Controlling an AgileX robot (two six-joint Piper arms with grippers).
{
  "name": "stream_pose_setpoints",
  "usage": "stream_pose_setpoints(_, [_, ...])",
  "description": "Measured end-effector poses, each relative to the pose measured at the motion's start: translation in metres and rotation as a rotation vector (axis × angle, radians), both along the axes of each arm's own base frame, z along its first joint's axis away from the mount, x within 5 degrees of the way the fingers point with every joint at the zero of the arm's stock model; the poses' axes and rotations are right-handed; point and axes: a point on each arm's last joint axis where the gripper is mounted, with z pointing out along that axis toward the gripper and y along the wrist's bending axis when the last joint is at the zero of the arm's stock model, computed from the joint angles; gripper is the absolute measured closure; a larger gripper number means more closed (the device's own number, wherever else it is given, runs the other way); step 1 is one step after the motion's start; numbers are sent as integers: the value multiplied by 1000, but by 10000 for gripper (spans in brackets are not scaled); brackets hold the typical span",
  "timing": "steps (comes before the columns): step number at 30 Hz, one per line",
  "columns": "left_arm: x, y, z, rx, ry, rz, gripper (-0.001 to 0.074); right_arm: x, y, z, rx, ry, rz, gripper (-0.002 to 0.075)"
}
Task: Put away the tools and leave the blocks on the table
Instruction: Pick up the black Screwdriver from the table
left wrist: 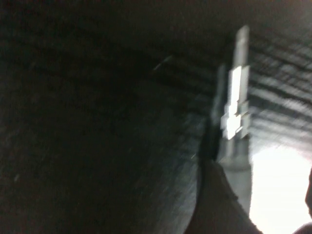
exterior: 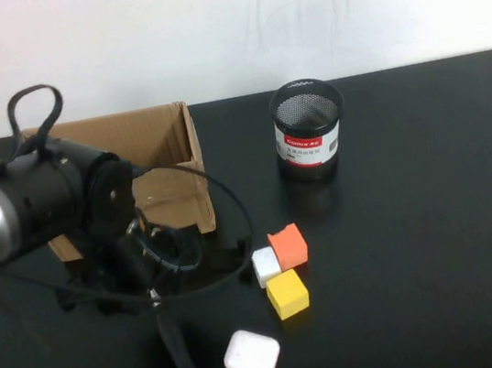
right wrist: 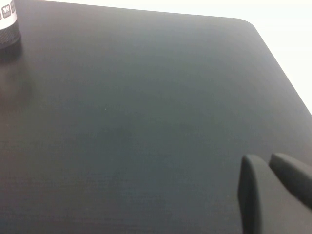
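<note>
A thin black-handled screwdriver (exterior: 176,344) lies on the black table (exterior: 421,241), its metal tip pointing toward my left gripper (exterior: 139,272). My left gripper hangs low over the table just in front of the cardboard box (exterior: 157,174). Its wrist view is blurred and shows a bright metal shaft (left wrist: 236,97) beside a dark finger (left wrist: 214,204). The orange block (exterior: 289,245), white block (exterior: 265,265) and yellow block (exterior: 287,293) sit clustered at the centre. My right gripper (right wrist: 265,160) is shut and empty over bare table. Scissors and pliers are out of view.
A black mesh cup (exterior: 309,128) with a red-and-white label stands at the back centre; its edge also shows in the right wrist view (right wrist: 7,24). A flat white rounded-square case (exterior: 251,354) lies near the front edge, right of the screwdriver. Cables loop around the left arm.
</note>
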Motion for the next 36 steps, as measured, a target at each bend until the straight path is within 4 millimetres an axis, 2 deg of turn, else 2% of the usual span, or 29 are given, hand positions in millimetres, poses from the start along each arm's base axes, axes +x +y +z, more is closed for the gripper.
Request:
stream_pose_setpoints(4, [6, -4, -4, 15, 14, -39, 391, 0, 0, 0, 0, 0, 0, 733])
stream_pose_setpoints(10, [2, 0, -13, 75, 83, -61, 391, 0, 0, 0, 0, 0, 0, 733])
stream_pose_setpoints(17, [3, -3, -23, 52, 87, -52, 391, 0, 0, 0, 0, 0, 0, 733])
stream_pose_setpoints(24, [9, -11, -42, 3, 96, -70, 394, 0, 0, 0, 0, 0, 0, 733])
stream_pose_setpoints(26, [9, -12, -47, 6, 110, -89, 437, 0, 0, 0, 0, 0, 0, 733])
stream_pose_setpoints(29, [8, -12, -48, 22, 118, -159, 573, 0, 0, 0, 0, 0, 0, 733])
stream_pose_setpoints(36, [9, -17, -42, 8, 71, -270, 561, 0, 0, 0, 0, 0, 0, 733])
